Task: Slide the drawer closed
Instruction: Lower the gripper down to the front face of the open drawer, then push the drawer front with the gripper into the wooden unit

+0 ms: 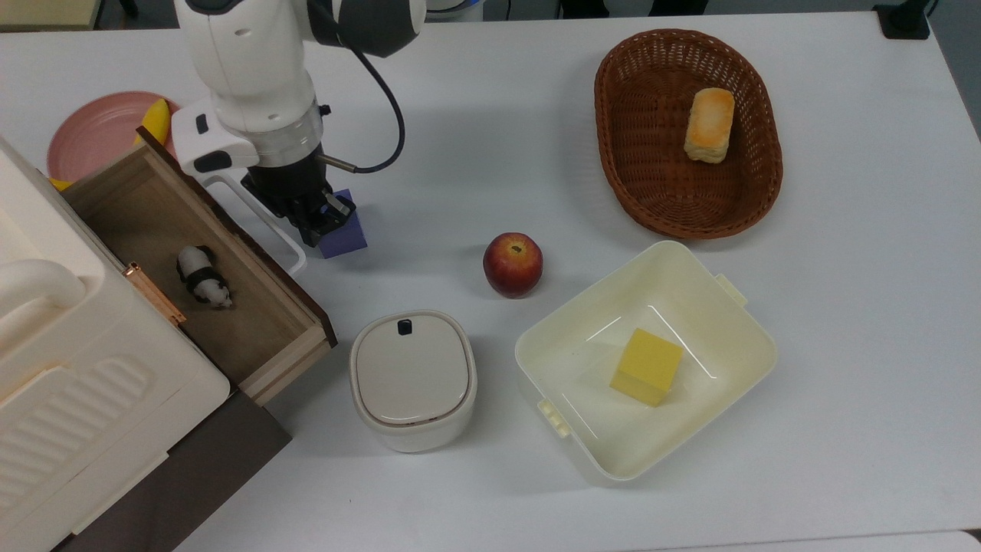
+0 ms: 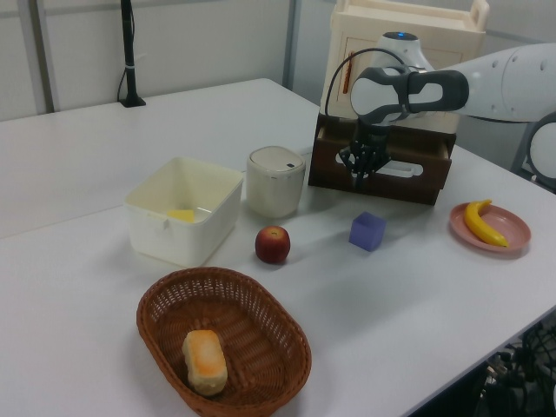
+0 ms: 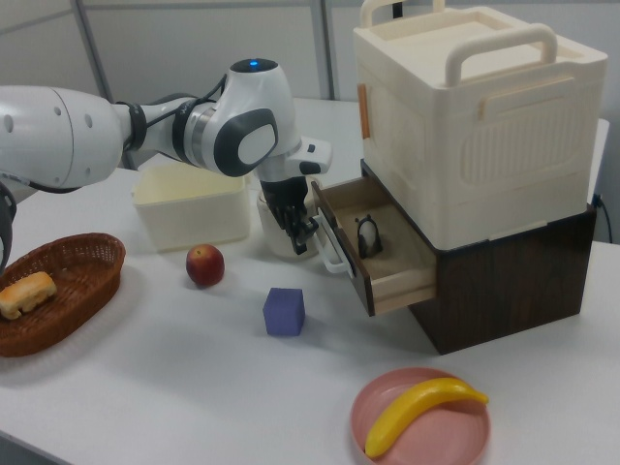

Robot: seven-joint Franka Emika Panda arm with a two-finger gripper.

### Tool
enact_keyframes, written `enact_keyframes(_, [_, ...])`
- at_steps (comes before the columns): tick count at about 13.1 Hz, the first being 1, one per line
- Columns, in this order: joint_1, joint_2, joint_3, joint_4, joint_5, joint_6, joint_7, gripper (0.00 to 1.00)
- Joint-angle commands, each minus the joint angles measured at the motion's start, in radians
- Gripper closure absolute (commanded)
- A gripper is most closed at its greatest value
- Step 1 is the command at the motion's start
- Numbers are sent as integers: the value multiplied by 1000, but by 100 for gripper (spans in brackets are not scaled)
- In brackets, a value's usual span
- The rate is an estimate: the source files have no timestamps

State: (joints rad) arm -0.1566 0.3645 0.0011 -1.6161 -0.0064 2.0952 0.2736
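The gripper (image 1: 316,224) hangs just in front of the drawer (image 1: 199,261), close to its white loop handle (image 1: 260,218). Its dark fingers point down at the table (image 1: 490,115) and sit close together, with nothing between them. I cannot tell if they touch the handle. In the right view the gripper (image 3: 300,232) is next to the dark front panel of the drawer (image 3: 373,257). The drawer is pulled out of the dark brown unit under the cream cabinet (image 1: 69,383), which stands at the top view's left edge. A small black and white toy animal (image 1: 204,285) lies inside the drawer on the wood floor. A purple block (image 1: 345,234) sits on the table just beside the gripper, partly under it in the top view. Behind the drawer, a pink plate (image 1: 92,130) holds a yellow banana (image 1: 155,120). A red apple (image 1: 513,264) rests near the middle of the table. A white lidded container (image 1: 412,379) stands near the open drawer's corner. Next to it is a cream square tub (image 1: 736,337) with a yellow block (image 1: 646,366) inside. Farther off, at the top view's right, a brown woven basket (image 1: 636,153) holds a piece of bread (image 1: 709,124).
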Motion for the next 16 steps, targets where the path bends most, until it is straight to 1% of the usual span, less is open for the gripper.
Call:
enact_keyframes(1, [-9, 8, -3, 22, 17, 11, 19, 100])
enact_keyframes(2, [-11, 8, -4, 24, 20, 12, 19, 100])
enact_keyframes(3, [-14, 7, -16, 25, 20, 12, 41, 100])
enact_keyframes(5, [-15, 8, -18, 42, 23, 28, 85, 100])
enact_keyframes(7, [-21, 10, -19, 42, 25, 54, 188, 100])
enact_keyframes(10, [-21, 13, -24, 39, 29, 54, 255, 100])
enact_keyframes(14, [-21, 42, -24, 44, 26, 55, 263, 100])
enact_keyframes(16, [-21, 42, -27, 44, 29, 55, 265, 100])
